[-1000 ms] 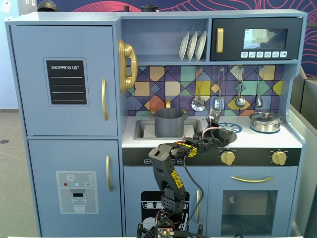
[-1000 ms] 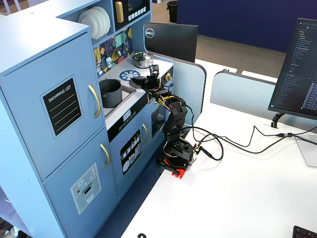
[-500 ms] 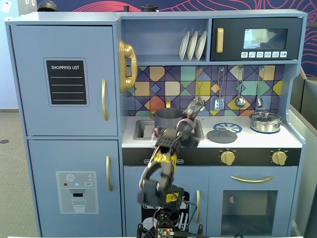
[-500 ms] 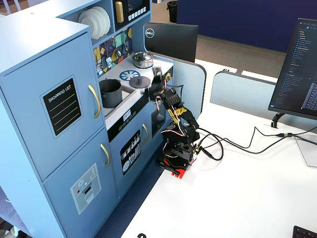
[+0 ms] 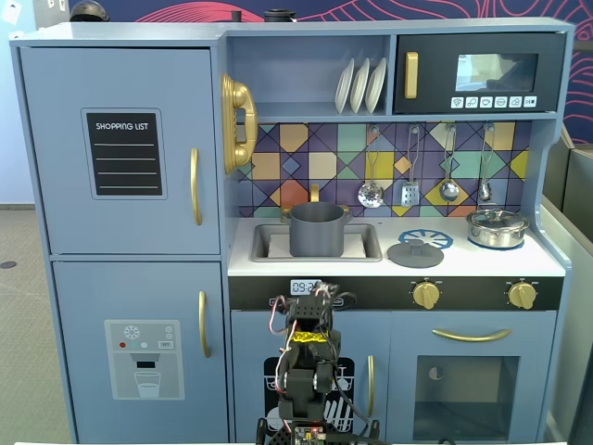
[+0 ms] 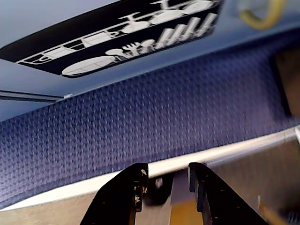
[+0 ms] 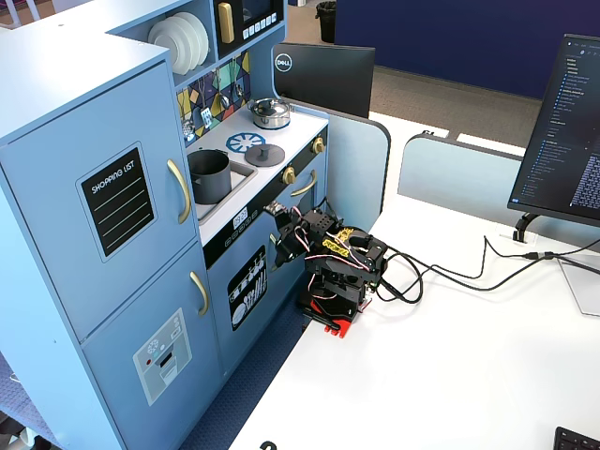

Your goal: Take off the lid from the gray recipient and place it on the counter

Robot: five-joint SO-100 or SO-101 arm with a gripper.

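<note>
Hanging empty, the gripper (image 6: 168,180) holds its jaws narrowly apart above blue carpet (image 6: 140,122); the lid (image 5: 415,252) lies on the counter (image 5: 482,262).

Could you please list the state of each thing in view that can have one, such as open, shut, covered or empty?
gray pot: uncovered, upright in the sink.
lid: off the pot, lying flat on the counter beside the burner print.
silver pot: covered by its own lid.
gripper: open, holding nothing.
arm: folded low in front of the kitchen.
fridge doors: shut.
microwave door: shut.
oven door: shut.
</note>
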